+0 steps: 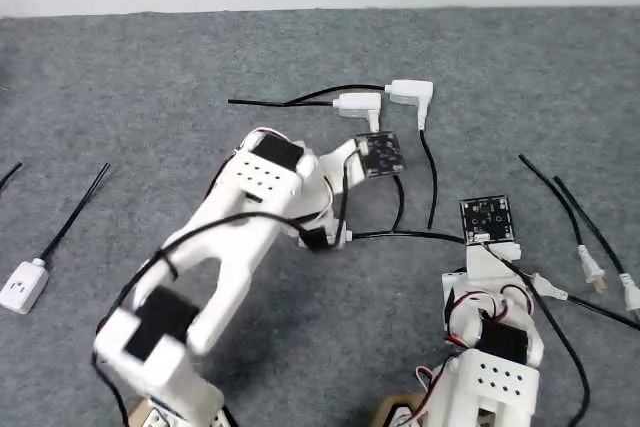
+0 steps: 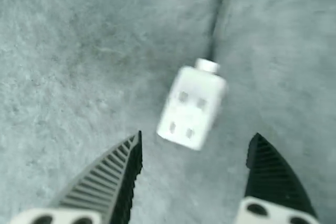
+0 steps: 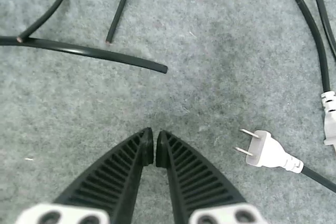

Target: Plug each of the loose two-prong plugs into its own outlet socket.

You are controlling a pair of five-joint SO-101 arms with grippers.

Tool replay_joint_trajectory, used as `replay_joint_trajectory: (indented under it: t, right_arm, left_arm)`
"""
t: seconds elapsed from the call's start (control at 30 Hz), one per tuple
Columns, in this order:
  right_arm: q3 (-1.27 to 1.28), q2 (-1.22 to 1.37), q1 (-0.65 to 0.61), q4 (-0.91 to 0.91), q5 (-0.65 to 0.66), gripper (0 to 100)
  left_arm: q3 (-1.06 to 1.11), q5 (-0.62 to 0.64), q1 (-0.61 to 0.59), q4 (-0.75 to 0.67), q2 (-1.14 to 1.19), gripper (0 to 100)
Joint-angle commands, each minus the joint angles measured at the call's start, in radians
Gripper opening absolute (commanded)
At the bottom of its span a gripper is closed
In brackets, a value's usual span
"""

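**Item: socket pick-up, left arm**

- **Socket** (image 2: 191, 106): white block, slotted face up, black cord leaving its far end. It lies flat on the grey worktop (image 1: 120, 77), near the middle. The high view shows two white right-angled plugs side by side farther back, and this socket is mostly hidden under the left gripper.
- **Left gripper** (image 2: 197, 142): released and empty, spread wide, with the socket ahead of the tips and roughly centred between them.
- **Left arm** (image 1: 250, 207): stretched from the front left to the middle of the worktop, wrist pitched down.
- **Plug** (image 3: 265, 150): white, two prongs, lying flat near the right edge with nothing holding it.
- **Right gripper** (image 3: 154, 132): clenched on nothing, pointing down at bare worktop just beside the plug.
- **Right arm** (image 1: 490, 347): folded close to its base at the front right.

**Handling note (judgement):** the step looks like taking hold of the socket.
- Line up squarely with its sides first, since it sits slightly skewed to your gripper.
- Descend until the tips bracket the body, then close across the two long sides.
- Keep the slotted face uncovered so the prongs can enter.
- Mind the cord, which may drag the block as you lift.
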Motion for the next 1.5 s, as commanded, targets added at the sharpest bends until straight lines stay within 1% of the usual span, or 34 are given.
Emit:
replay_joint_trajectory:
  t: [0.0,0.07,0.13,0.2,0.3,0.43,0.63,0.7,0.77,0.83,0.93,1.03,1.13,1.23,1.4,1.47]
  right_arm:
    - [-0.008,-0.010,-0.012,-0.022,-0.002,0.8]
    - [-0.008,-0.010,-0.012,-0.022,-0.002,0.9]
    - [-0.008,-0.010,-0.012,-0.022,-0.002,0.9]
    - [-0.008,-0.010,-0.012,-0.021,-0.002,0.9]
    - [-0.008,-0.010,-0.012,-0.018,-0.002,0.9]
    - [-0.008,-0.010,-0.012,-0.016,-0.002,0.9]
    - [-0.011,-0.010,-0.012,-0.012,0.000,0.9]
    - [-0.029,-0.010,-0.010,0.010,0.038,0.9]
    - [-0.071,-0.010,-0.004,0.059,0.138,0.9]
    - [-0.126,-0.010,0.008,0.130,0.206,0.9]
    - [-0.245,0.001,0.074,0.206,0.250,0.9]
    - [-0.371,0.002,0.125,0.278,0.338,0.9]
    - [-0.500,0.042,0.139,0.354,0.417,0.9]
    - [-0.644,0.182,0.154,0.414,0.465,0.9]
    - [-0.896,0.552,0.179,0.506,0.571,0.9]
    - [-0.979,0.682,0.202,0.506,0.614,0.9]
  left_arm:
    - [-0.044,0.080,0.052,0.215,-0.293,30]
    - [-0.038,0.170,0.017,0.252,-0.400,30]
    - [0.002,0.241,-0.071,0.264,-0.499,30]
    - [0.076,0.276,-0.163,0.264,-0.580,30]
    - [0.239,0.287,-0.278,0.233,-0.689,30]
    - [0.503,0.287,-0.394,0.107,-0.827,30]
    - [0.891,0.288,-0.532,-0.193,-0.997,30]
    - [0.980,0.302,-0.545,-0.275,-1.033,30]
    - [1.041,0.350,-0.546,-0.328,-1.054,30]
    - [1.084,0.396,-0.543,-0.379,-1.063,30]
    - [1.141,0.468,-0.540,-0.466,-1.062,30]
    - [1.225,0.493,-0.532,-0.575,-1.062,30]
    - [1.231,0.523,-0.520,-0.577,-1.069,30]
    - [1.231,0.529,-0.520,-0.574,-1.069,30]
    - [1.233,0.528,-0.516,-0.575,-1.069,30]
    - [1.233,0.528,-0.516,-0.577,-1.069,30]
